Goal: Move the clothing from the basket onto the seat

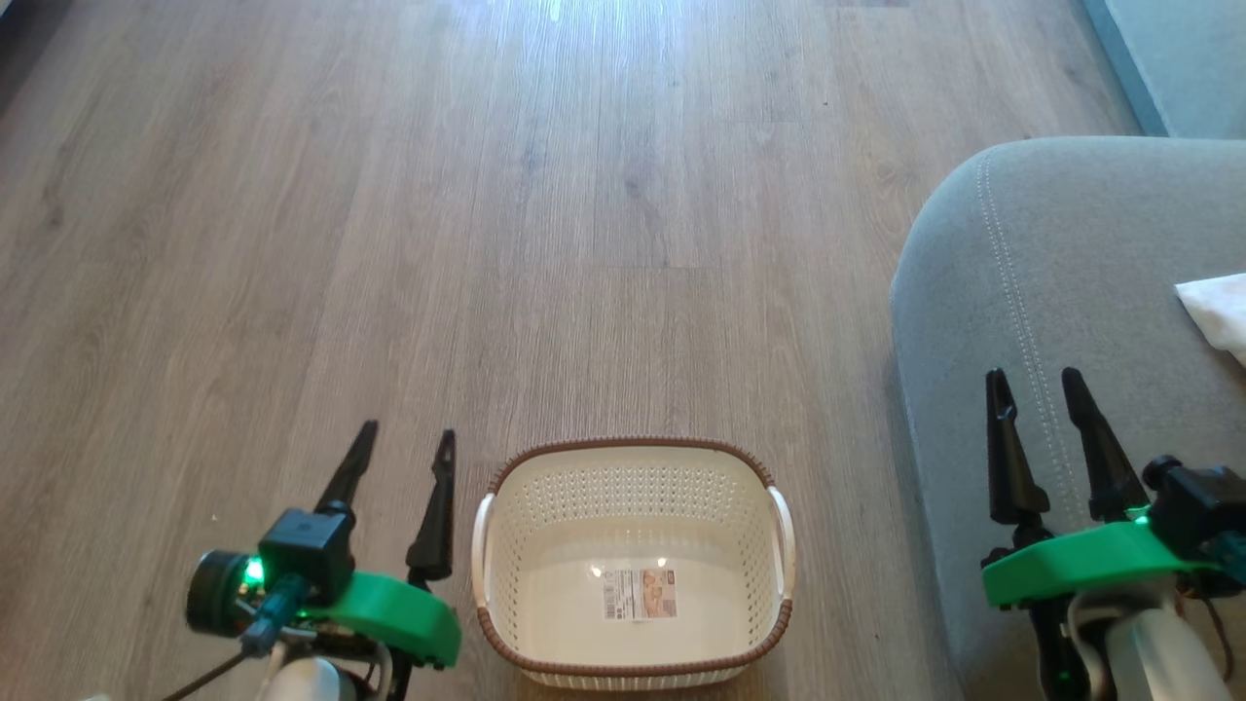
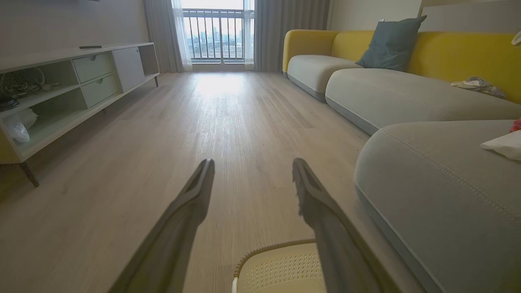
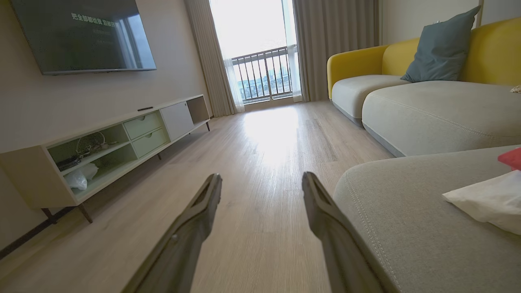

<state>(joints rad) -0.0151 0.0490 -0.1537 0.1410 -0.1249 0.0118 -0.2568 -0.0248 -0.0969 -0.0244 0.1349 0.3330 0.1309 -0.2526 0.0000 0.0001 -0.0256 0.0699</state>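
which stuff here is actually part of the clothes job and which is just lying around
Part of the job:
- basket, empty, on the floor
- seat
- clothing, white and red, lying on the seat
- left gripper and right gripper, both open

Just lying about:
- blue cushion
- TV cabinet
- crumpled cloth on the far sofa

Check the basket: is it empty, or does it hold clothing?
Empty. In the head view the basket shows a bare cream floor with just its label; white fabric lies on the seat.
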